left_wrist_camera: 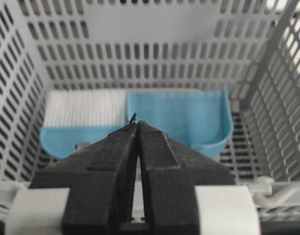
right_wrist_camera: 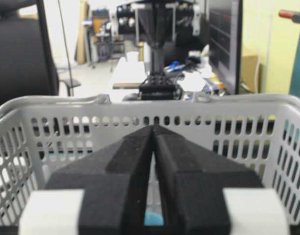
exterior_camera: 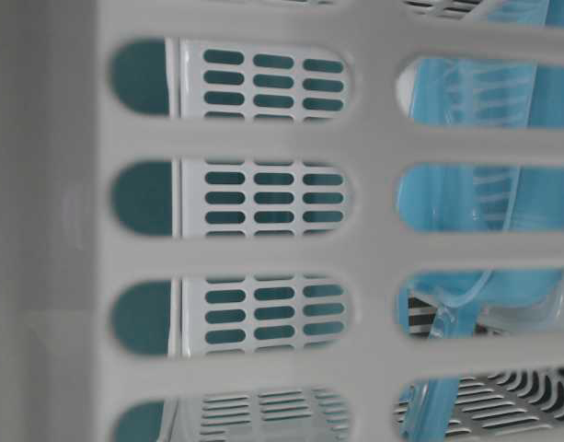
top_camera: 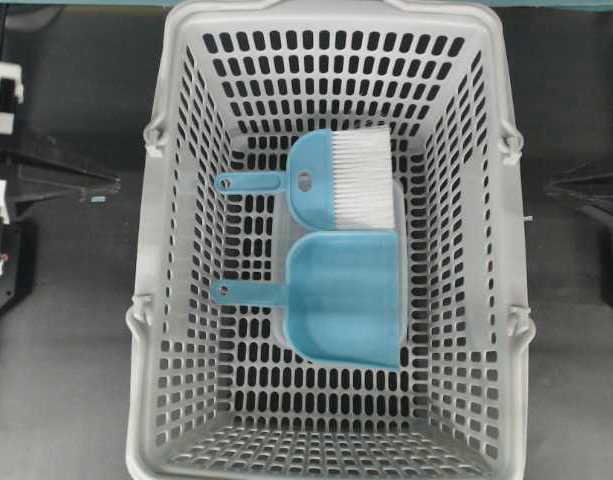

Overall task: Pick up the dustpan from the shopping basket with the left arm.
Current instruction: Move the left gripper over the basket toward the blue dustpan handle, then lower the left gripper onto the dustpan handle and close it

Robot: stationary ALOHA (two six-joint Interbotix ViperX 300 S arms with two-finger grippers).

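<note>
Two grippers, both closed and holding nothing.
Ahead of the left gripper (left_wrist_camera: 137, 123), the dustpan (top_camera: 351, 296) lies on the shopping basket (top_camera: 326, 40) floor beside a brush (top_camera: 351, 178); right gripper (right_wrist_camera: 153, 128) outside.

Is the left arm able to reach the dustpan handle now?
Probably yes. The dustpan lies uncovered on the shopping basket floor, handle toward the left arm's side, nothing on it. The left end effector is shut and must open first.

Shopping basket (top_camera: 176, 330): light grey, walls and floor in rows of slots. Dustpan (top_camera: 348, 297): plain light blue. Hand brush (top_camera: 316, 190): blue body, white bristles. Left hand (left_wrist_camera: 137, 126): black fingers, white clips. Table (top_camera: 56, 390): dark grey.
</note>
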